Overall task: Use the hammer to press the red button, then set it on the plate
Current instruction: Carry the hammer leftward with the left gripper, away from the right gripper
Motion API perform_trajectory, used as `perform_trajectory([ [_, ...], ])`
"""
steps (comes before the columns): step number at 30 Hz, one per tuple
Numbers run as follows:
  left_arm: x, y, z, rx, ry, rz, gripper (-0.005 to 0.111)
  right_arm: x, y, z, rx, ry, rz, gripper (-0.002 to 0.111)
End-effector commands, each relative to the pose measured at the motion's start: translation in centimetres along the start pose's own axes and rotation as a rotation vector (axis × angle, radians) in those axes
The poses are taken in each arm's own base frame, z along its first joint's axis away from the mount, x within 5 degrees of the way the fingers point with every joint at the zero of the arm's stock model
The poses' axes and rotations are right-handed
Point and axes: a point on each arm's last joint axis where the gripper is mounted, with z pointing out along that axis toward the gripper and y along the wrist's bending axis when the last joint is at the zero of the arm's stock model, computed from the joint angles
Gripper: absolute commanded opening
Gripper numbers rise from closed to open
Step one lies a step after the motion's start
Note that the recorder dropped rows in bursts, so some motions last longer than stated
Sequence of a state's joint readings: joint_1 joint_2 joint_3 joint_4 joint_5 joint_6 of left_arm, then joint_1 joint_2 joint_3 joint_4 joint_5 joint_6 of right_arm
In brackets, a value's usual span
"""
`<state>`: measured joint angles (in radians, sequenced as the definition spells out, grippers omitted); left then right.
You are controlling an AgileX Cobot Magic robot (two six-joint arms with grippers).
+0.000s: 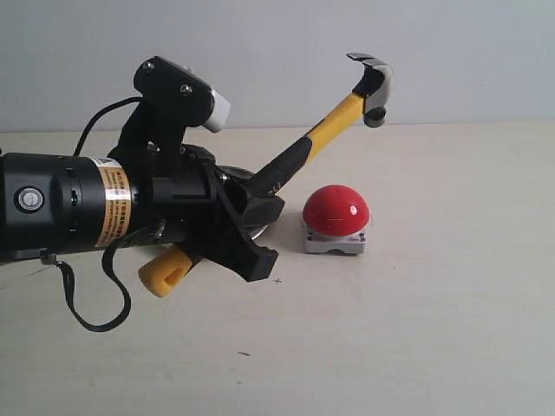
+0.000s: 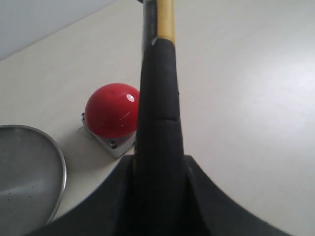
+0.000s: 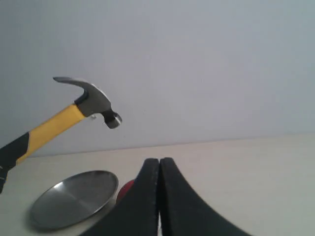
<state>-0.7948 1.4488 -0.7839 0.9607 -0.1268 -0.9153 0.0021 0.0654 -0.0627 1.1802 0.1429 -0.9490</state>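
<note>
Grips the hammer by its black handle in the left gripper, closed tight around it, centre-left of the exterior view. Holds the head raised at upper right, above and clear of the button at centre, with the plate lower left in the left wrist view. Shows the right gripper pressed together on nothing.

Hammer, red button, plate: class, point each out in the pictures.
hammer (image 1: 334, 121), exterior view, on the yellow shaft.
red button (image 1: 336, 210), exterior view, on the dome.
plate (image 3: 74, 199), right wrist view, on its bare centre.
</note>
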Motion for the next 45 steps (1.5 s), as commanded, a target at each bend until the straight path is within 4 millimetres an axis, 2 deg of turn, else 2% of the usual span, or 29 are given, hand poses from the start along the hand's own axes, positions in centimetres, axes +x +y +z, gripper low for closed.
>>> perform_trajectory([
  [1,-0.4,-0.4,-0.6,0.036,-0.039,-0.001,0.0,1.9,-0.6,0.1,0.026,0.042,0.092,0.0],
  [4,0.0,-0.4,-0.6,0.032,-0.026,0.007,0.0,1.9,-0.6,0.1,0.029,0.04,0.143,0.0],
  [7,0.1,-0.4,-0.6,0.029,-0.023,0.013,0.0,2.0,-0.6,0.1,0.03,0.048,0.093,0.0],
  [16,0.3,-0.3,-0.4,0.021,-0.01,0.012,0.0,3.1,-0.5,0.0,-0.01,0.172,-0.297,0.0],
  [24,1.1,-0.1,0.9,0.016,0.031,-0.035,0.0,3.2,-0.3,0.0,-0.025,0.179,-0.212,0.0],
  [29,1.0,2.6,2.3,-0.047,0.027,-0.144,0.0,3.2,-0.3,0.0,-0.025,0.179,-0.212,0.0],
  [34,2.3,2.8,3.8,-0.031,0.066,-0.163,0.0,3.2,-0.3,0.0,-0.025,0.179,-0.212,0.0],
  [36,2.6,2.4,4.7,0.026,0.044,-0.179,0.0,3.2,-0.3,0.0,-0.025,0.179,-0.212,0.0],
  [38,2.0,2.3,4.5,0.04,0.013,-0.171,0.0,3.2,-0.3,0.0,-0.025,0.179,-0.212,0.0],
  [42,-1.1,2.4,2.0,0.011,-0.086,-0.145,0.0,3.2,-0.3,0.0,-0.025,0.179,-0.212,0.0],
  [45,-1.2,2.4,1.8,0.006,-0.086,-0.144,0.0,3.2,-0.3,0.0,-0.025,0.179,-0.212,0.0],
])
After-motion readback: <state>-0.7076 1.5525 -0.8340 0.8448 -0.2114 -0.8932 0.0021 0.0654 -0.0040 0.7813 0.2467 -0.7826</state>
